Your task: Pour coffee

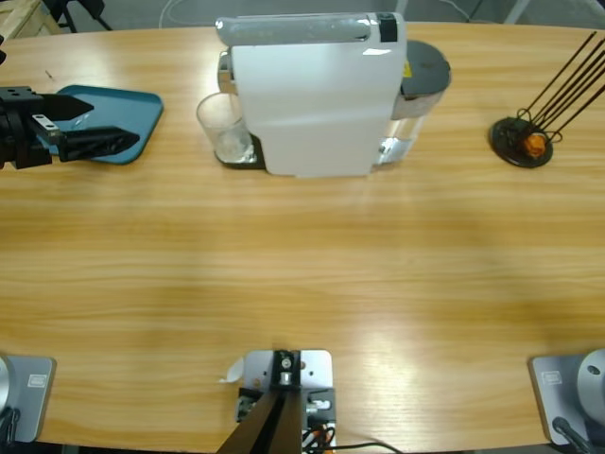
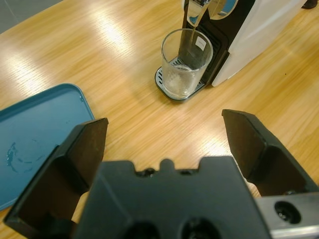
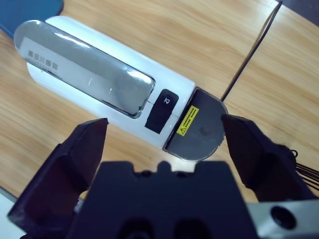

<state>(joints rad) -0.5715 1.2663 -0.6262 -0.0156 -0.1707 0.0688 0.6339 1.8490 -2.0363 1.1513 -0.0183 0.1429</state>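
Brewing appears to be the step in hand: in the left wrist view a thin amber-brown stream of coffee (image 2: 191, 37) runs from the spout into a clear, straight-walled drinking glass (image 2: 185, 64), which so far looks almost empty, with only a pale film at the bottom. Nearest that camera, the left arm's black pincer (image 2: 164, 142) hangs open and empty above the long, pale, wood-grained counter (image 2: 149, 114), its two blocky matte jaws spread wide. Beside it lies a flat teal plastic tray with rounded corners (image 2: 35, 144), smooth and lightly smudged. Further off, the glass stands on the small black slotted drip grille (image 2: 164, 84) of the white, smooth-sided, box-shaped coffee machine (image 1: 312, 99), directly under the spout. The right arm's black pincer (image 3: 162, 142) hovers open and empty over the machine's top, above its glossy silver lever, a black button and a grey round lid bearing a yellow warning label. Far along the counter stands a small black base with an orange blob and thin black rods (image 1: 523, 140). The likely next move is to wait for the stream to end, then bring the left pincer level around the smooth, slippery glass and close gently.
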